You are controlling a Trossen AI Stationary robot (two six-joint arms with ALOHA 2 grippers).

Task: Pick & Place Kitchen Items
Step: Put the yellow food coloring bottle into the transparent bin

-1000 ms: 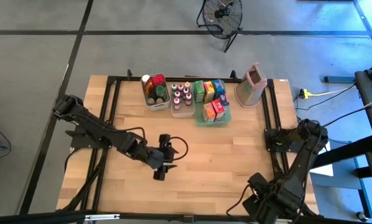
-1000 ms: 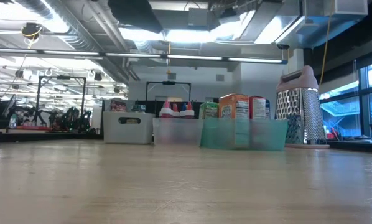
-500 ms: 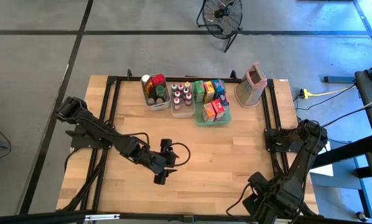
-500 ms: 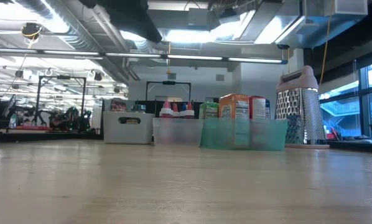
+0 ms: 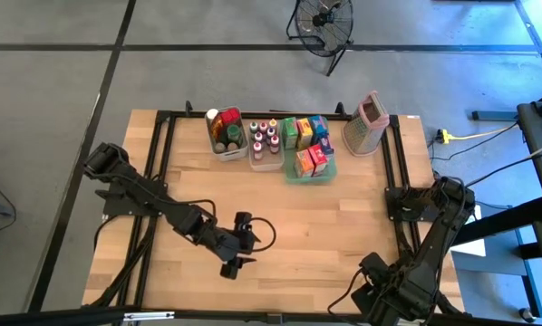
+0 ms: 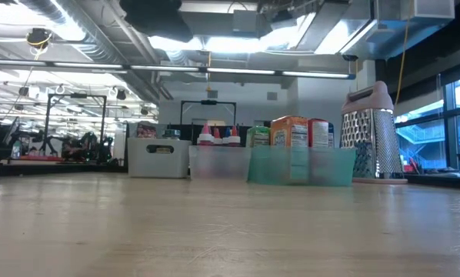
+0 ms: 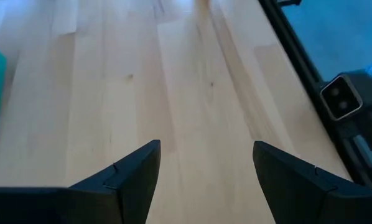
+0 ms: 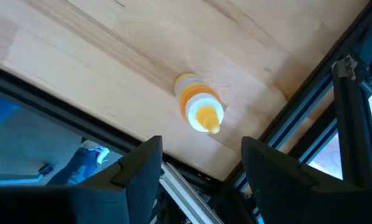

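From above: left gripper (image 5: pixel 237 264) well above bare wooden surface (image 5: pixel 334 226), fingers (image 7: pixel 130 171) spread, holding nothing. Kitchen items (image 5: pixel 271 138) packed in bins and a green tray (image 5: pixel 309 176) at the far edge, beside a grater (image 5: pixel 365 122). Only in the right wrist view: an orange-capped bottle (image 8: pixel 197 109) standing near the surface's rim, beneath the right gripper (image 8: pixel 201 162), fingers spread, clear of it. Level view: bins, part of the left arm at the top edge.
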